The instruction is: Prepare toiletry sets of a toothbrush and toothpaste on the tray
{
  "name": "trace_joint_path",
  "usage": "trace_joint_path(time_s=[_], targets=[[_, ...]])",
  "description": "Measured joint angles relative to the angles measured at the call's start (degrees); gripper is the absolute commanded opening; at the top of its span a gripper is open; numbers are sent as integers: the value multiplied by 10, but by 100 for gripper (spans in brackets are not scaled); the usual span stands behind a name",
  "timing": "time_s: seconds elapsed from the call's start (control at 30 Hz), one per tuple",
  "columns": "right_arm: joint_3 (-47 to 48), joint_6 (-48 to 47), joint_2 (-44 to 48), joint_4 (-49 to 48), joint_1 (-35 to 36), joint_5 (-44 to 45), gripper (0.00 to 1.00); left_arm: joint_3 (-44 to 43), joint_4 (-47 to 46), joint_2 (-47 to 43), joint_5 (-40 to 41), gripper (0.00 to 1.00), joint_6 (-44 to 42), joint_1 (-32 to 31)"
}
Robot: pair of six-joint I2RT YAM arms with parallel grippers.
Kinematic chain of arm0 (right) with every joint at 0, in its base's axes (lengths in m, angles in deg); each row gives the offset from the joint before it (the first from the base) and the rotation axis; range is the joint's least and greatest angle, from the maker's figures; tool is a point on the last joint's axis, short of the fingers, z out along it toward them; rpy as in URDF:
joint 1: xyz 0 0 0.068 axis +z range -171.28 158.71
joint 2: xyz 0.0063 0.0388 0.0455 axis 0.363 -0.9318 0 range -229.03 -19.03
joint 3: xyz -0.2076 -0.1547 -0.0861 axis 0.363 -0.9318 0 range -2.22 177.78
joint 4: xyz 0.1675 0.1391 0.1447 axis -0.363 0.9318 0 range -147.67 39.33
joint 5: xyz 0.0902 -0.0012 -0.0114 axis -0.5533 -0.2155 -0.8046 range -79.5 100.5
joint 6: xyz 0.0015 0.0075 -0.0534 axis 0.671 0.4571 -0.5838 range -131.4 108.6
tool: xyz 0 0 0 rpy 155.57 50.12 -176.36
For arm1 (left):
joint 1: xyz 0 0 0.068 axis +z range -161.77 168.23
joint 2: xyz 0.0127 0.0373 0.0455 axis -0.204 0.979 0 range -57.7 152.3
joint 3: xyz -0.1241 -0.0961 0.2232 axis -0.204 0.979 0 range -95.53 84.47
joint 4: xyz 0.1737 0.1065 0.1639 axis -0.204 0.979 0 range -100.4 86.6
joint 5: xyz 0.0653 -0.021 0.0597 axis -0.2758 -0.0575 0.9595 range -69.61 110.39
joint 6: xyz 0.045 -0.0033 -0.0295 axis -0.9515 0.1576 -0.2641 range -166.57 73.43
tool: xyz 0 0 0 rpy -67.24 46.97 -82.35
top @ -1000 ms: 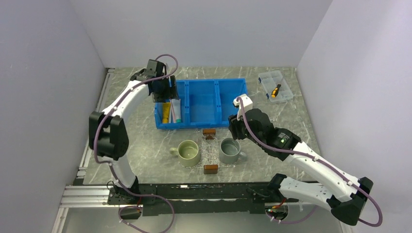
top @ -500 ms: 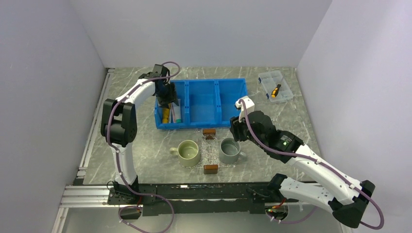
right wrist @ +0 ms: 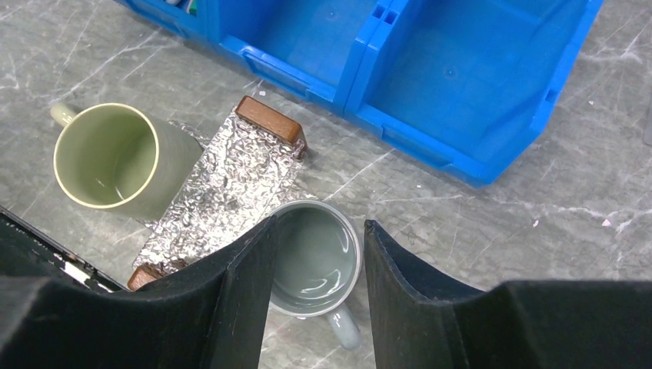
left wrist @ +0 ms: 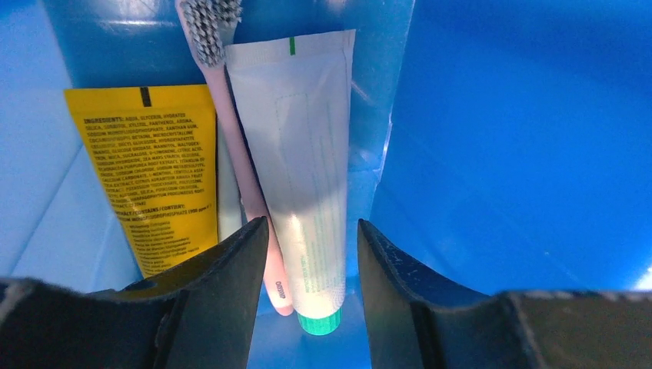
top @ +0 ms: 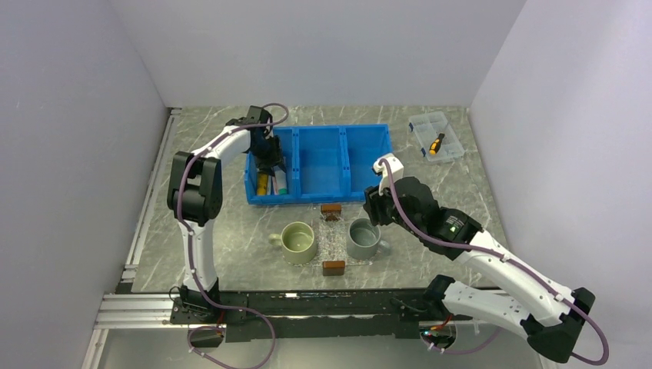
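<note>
In the left wrist view a white toothpaste (left wrist: 300, 138) tube with a green cap lies in the blue bin's left compartment. A pale pink toothbrush (left wrist: 238, 154) lies against its left side, bristles at the far end. My left gripper (left wrist: 311, 223) is down in that compartment, open, its jaws straddling the tube's cap end with a small gap on the right. From above, the left gripper (top: 271, 165) is over the toothpaste (top: 281, 182). The foil-lined tray (top: 332, 238) with brown end blocks lies between two mugs. My right gripper (right wrist: 324, 221) hangs open and empty above the grey mug (right wrist: 315, 257).
A yellow tube (left wrist: 154, 169) lies left of the toothbrush. The blue three-compartment bin (top: 338, 127) stands behind the tray (right wrist: 223, 192). A green mug (top: 298, 241) is left of the tray, the grey mug (top: 363, 237) right. A clear lidded box (top: 436, 131) holding an orange-black tool sits back right.
My left arm has dropped into the bin's left compartment, and its jaws have narrowed around the toothpaste. The right arm has barely shifted.
</note>
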Motion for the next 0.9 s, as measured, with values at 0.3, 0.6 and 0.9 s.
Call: trace_joint_path(time_s=[0.3, 0.6, 0.9], targets=[[-6, 0, 5, 0, 0, -1, 47, -2, 0, 11, -7, 46, 1, 0], [-7, 0, 5, 0, 0, -3, 46, -7, -3, 16, -8, 29, -1, -2], [-7, 0, 5, 0, 0, -6, 46, -13, -9, 21, -20, 0, -2, -5]])
